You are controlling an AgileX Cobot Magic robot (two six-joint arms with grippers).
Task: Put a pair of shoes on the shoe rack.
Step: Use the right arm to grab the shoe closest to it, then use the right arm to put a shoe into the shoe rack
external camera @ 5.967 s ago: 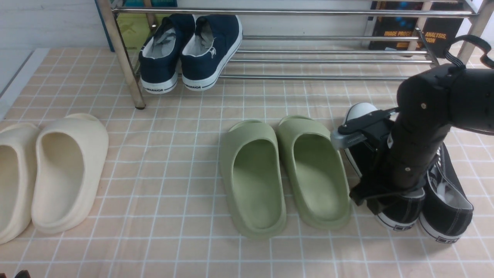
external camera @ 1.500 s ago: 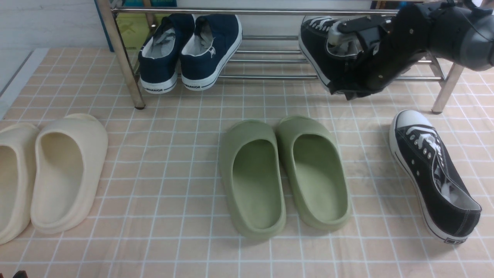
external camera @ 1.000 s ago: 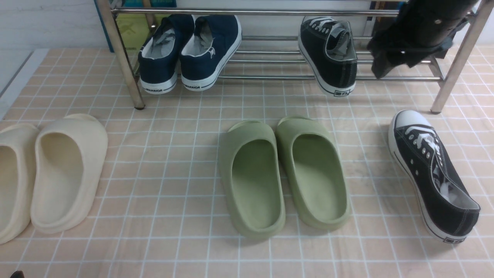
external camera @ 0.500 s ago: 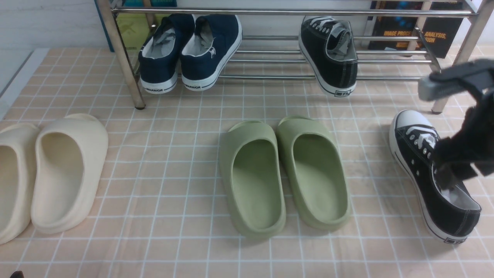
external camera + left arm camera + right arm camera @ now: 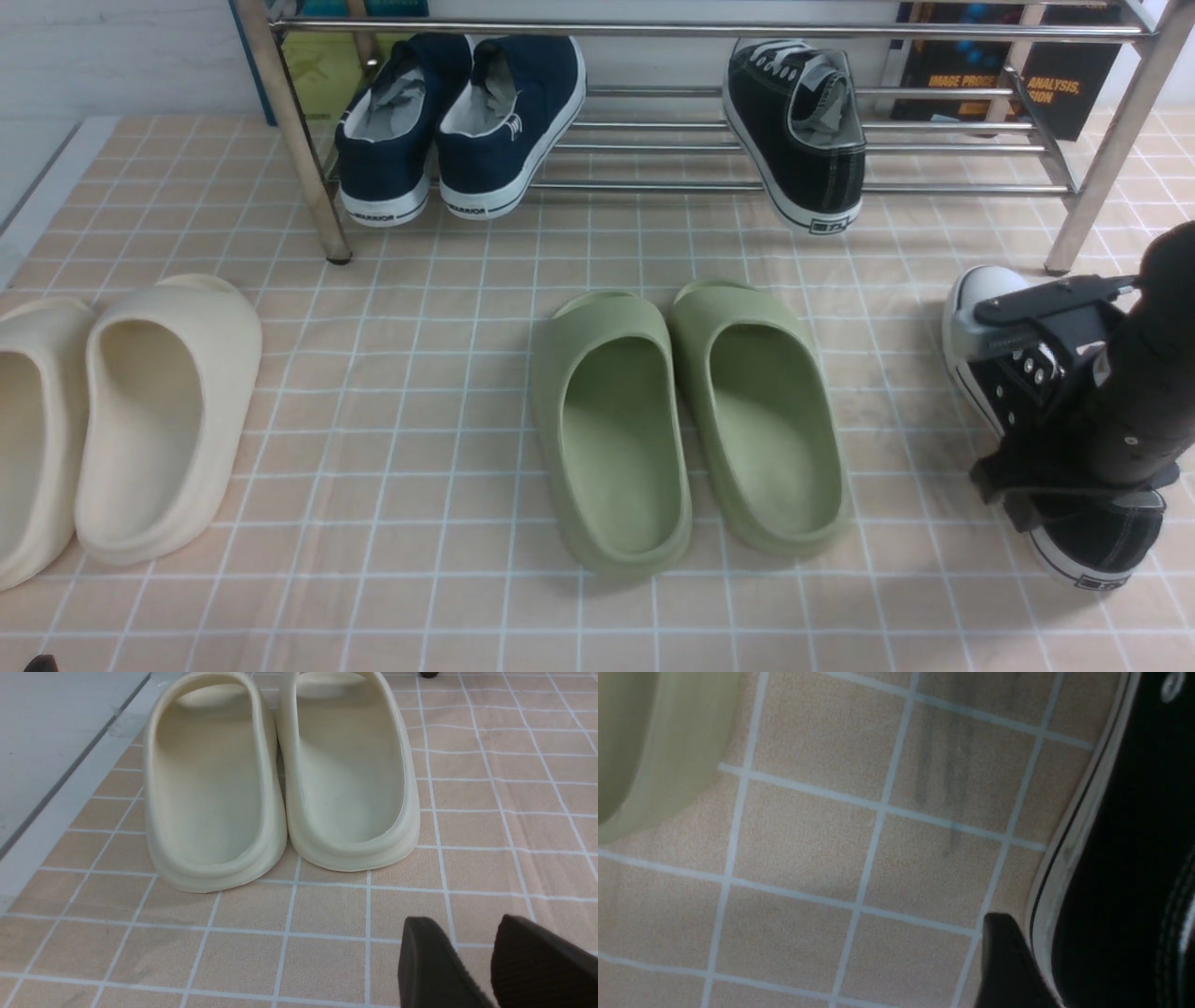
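The chrome shoe rack (image 5: 653, 187) spans the far side. One black canvas sneaker (image 5: 803, 140) sits on its lower bars, toe pointing inward, heel overhanging toward the robot. The second sneaker (image 5: 1097, 537) lies on the checked cloth (image 5: 420, 392), lengthwise, toe cap toward the rack. The right gripper (image 5: 1046, 476) covers its opening. Only the right wrist view shows one finger (image 5: 1004, 966) against the sole's outer wall; whether it is clamped I cannot tell. The left gripper (image 5: 467, 942) is spread apart and empty.

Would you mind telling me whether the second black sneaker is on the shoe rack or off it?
Off it: that sneaker lies on the checked floor before the rack, whose bars hold its mate.
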